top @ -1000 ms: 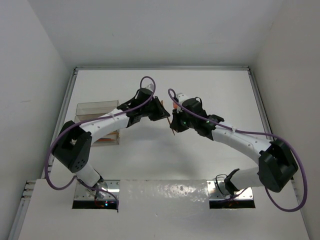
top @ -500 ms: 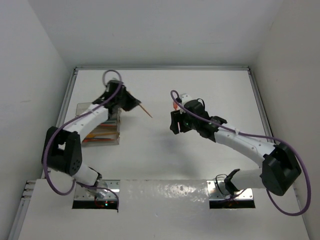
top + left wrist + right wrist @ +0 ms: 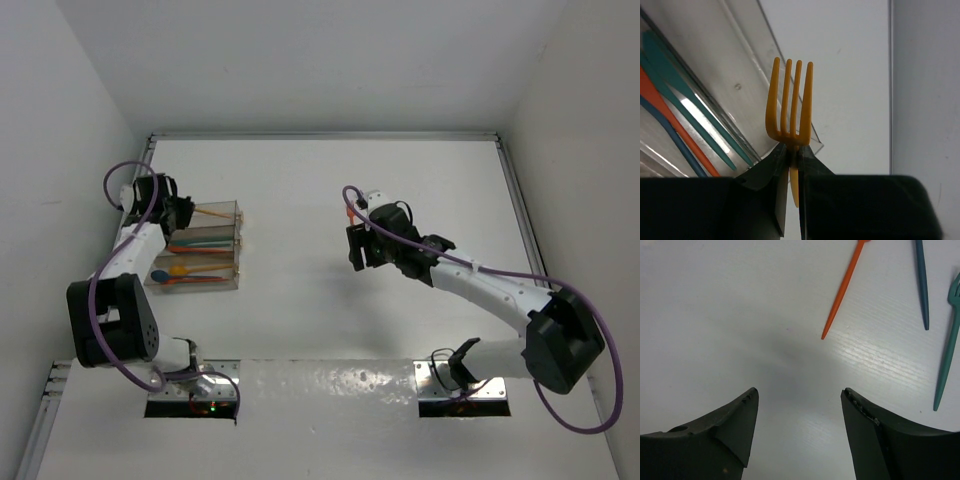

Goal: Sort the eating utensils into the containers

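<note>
Clamping an orange fork (image 3: 790,100) in my left gripper (image 3: 792,150) at the far bin of the clear containers (image 3: 240,250), sorted utensils (image 3: 195,245) already inside, I hover my right gripper (image 3: 799,392), jaws apart and empty, over an orange utensil (image 3: 842,292), a blue utensil (image 3: 921,285) and a teal fork (image 3: 947,355) lying unsorted on the table (image 3: 715,315).

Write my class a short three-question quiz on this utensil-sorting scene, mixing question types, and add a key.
1. True or false: the left tool is shut on an orange fork.
2. The right tool is: A shut on a utensil; B open above the table; C out of view.
3. In the right wrist view, what colour is the loose fork lying on the table?
Key: 1 true; 2 B; 3 teal.
</note>
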